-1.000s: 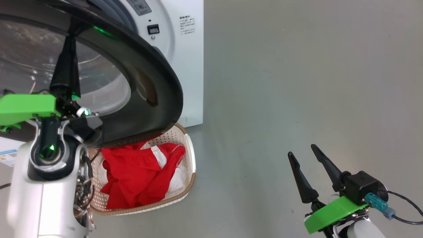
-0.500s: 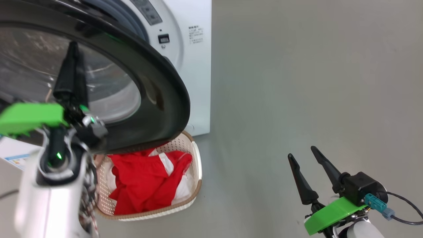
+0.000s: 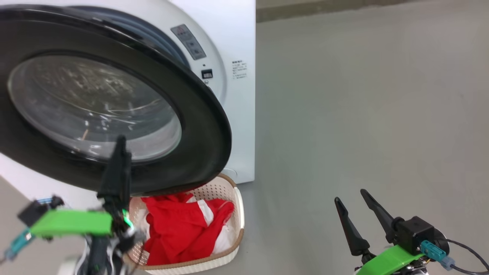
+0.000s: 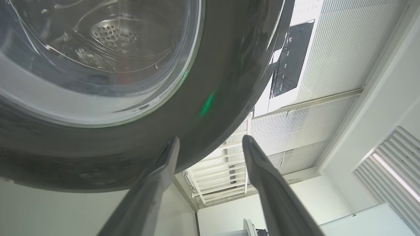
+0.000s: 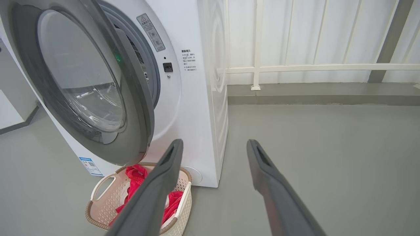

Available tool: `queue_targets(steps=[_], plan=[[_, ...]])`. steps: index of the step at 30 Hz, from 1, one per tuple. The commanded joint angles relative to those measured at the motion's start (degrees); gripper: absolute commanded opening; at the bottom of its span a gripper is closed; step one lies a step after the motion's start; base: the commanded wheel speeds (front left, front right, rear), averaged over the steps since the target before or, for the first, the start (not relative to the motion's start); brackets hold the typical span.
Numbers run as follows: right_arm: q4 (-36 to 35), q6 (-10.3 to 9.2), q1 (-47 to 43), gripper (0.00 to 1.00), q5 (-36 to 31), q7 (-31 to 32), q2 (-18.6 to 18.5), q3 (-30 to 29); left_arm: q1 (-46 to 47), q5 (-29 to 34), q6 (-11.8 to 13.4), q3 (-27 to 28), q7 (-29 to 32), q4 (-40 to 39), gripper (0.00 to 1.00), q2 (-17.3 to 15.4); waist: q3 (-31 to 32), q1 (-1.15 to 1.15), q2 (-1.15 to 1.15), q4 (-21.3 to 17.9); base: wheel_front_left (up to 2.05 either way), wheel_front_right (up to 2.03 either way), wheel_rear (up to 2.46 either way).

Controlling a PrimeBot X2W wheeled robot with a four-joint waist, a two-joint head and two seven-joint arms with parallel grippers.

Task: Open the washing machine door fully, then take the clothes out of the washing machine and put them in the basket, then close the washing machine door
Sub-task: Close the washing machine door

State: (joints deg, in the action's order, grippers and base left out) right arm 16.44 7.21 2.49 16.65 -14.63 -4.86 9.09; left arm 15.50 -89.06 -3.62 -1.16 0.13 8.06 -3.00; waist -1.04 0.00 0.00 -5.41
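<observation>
Grey floor (image 3: 344, 114), one washer (image 3: 237, 46). One door (image 3: 206, 126) stands open, rim just past left gripper (image 4: 210, 147); fingers apart, empty. One basket (image 3: 238, 217) just right of it holds red clothes (image 3: 179, 233), count unclear. Right gripper (image 3: 349, 194) well right of basket, fingers apart, empty.

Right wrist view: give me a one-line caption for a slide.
Red clothes in the basket beneath the open washing machine door, partly behind the left finger of the right gripper.
</observation>
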Motion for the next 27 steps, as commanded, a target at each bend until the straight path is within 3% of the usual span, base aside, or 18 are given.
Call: queue_targets(steps=[1,8,15,21,27], plan=[[-1.50,0.28,0.74,1.00,0.21,-0.37,-0.39,0.96,0.29,0.85,-0.67,1.41,-0.32,-1.83,1.00,-1.56,0.94,0.00,0.00,0.92,0.00,0.00,0.00],[-2.69,0.28,-0.29,1.00,0.71,-0.37,-0.67,0.93,-7.67,5.96,-3.11,1.23,-3.81,-5.27,1.00,-3.12,2.18,0.00,0.00,2.03,0.00,0.00,0.00],[-3.28,0.28,-0.90,1.00,0.80,-0.37,-0.65,0.54,-14.38,22.38,-3.74,-1.99,-12.69,-6.56,1.00,-6.73,3.06,0.00,0.00,2.73,0.00,0.00,0.00],[-3.75,0.28,-1.78,1.00,0.46,-0.37,-0.41,-0.22,-18.43,38.94,-3.81,-1.91,-14.99,-5.16,1.00,-9.98,3.83,0.00,0.00,3.13,0.00,0.00,0.00],[-4.57,0.28,-2.33,1.00,-0.53,-0.37,-0.51,-0.83,-20.50,58.91,-2.91,3.98,-15.10,-6.76,1.00,-7.89,4.02,0.00,0.00,3.44,0.00,0.00,0.00]])
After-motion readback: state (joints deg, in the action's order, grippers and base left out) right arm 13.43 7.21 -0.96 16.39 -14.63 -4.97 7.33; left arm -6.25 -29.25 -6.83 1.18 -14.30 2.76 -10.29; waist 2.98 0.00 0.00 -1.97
